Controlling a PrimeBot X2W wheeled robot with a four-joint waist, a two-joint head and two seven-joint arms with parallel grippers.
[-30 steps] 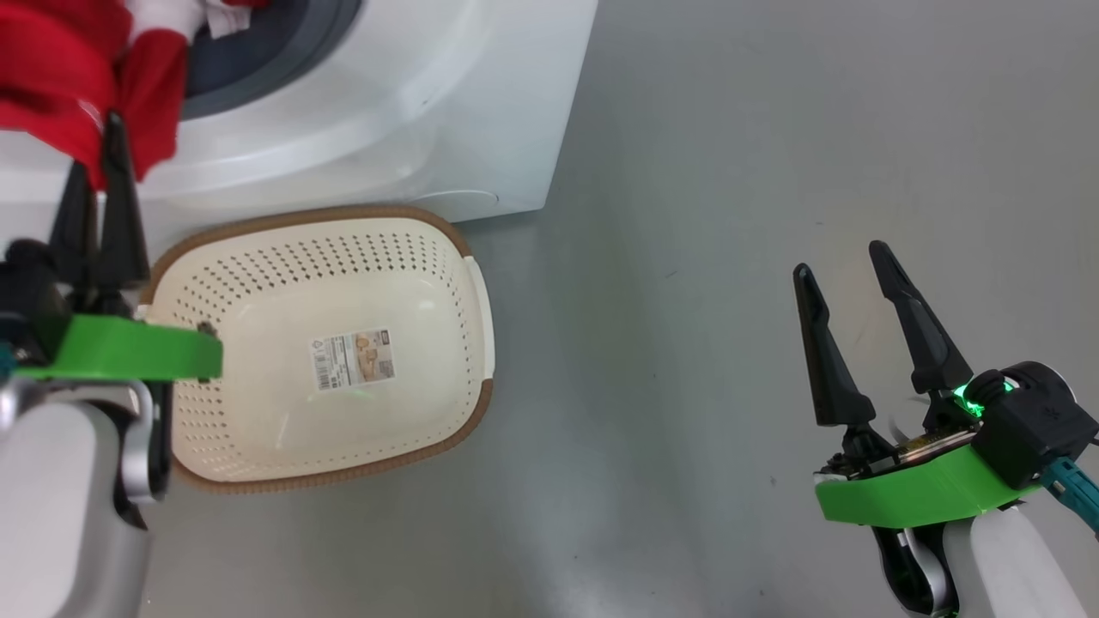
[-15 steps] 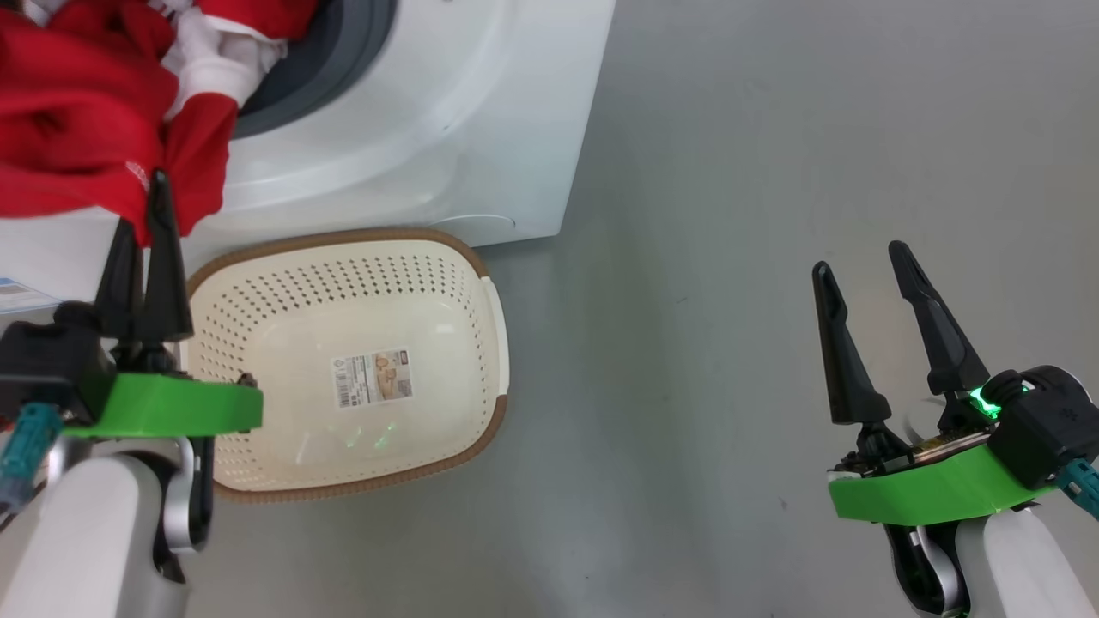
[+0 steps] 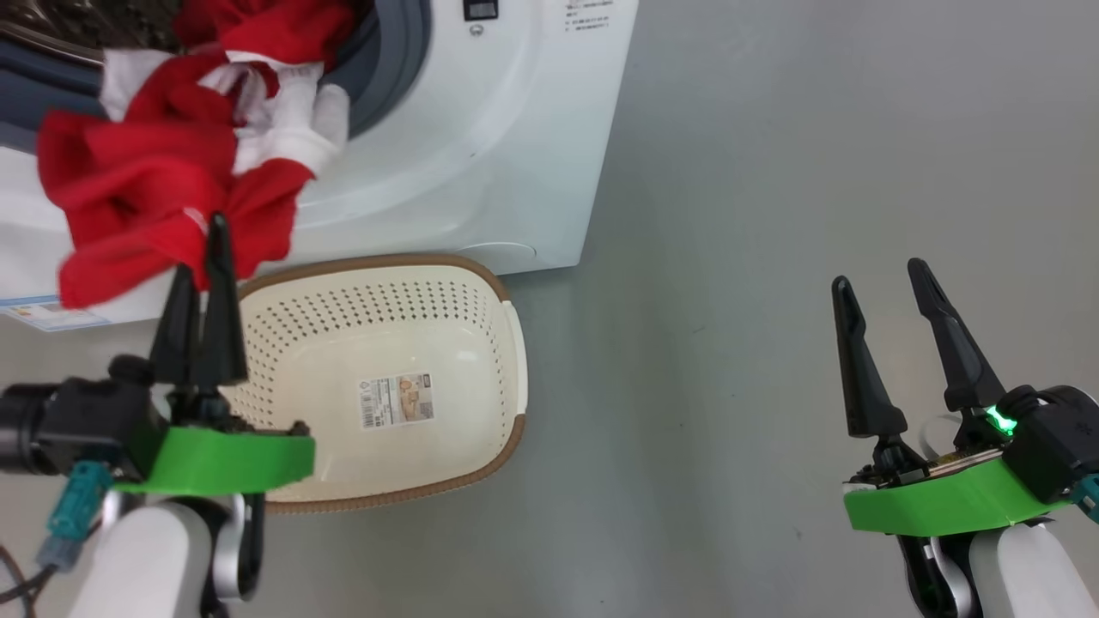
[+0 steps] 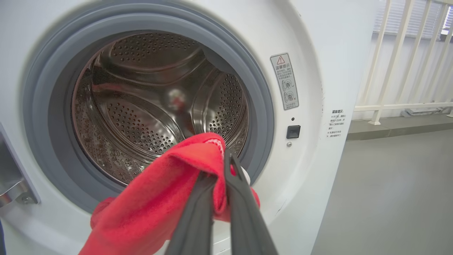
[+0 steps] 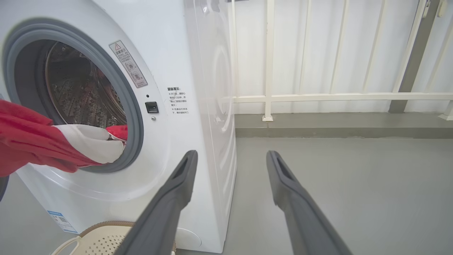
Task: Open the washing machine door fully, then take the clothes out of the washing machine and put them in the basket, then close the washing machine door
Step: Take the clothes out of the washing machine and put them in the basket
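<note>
The white washing machine stands at the upper left, its grey ring and steel drum uncovered. The door is out of view. Red and white clothes hang out of the drum mouth over the front panel. My left gripper is shut on a red fold of the clothes, just above the far left rim of the cream basket. The basket sits on the floor against the machine, holding nothing but its paper label. My right gripper hovers open over bare floor far to the right, holding nothing.
Grey floor spreads to the right of the machine and basket. A white railing and a low step run behind that floor. A blue label is stuck low on the machine's front.
The head camera has shifted, so the scene sits lower and further right. My left gripper has drawn back from the drum toward the basket, pulling more red cloth out. The right gripper is unchanged.
</note>
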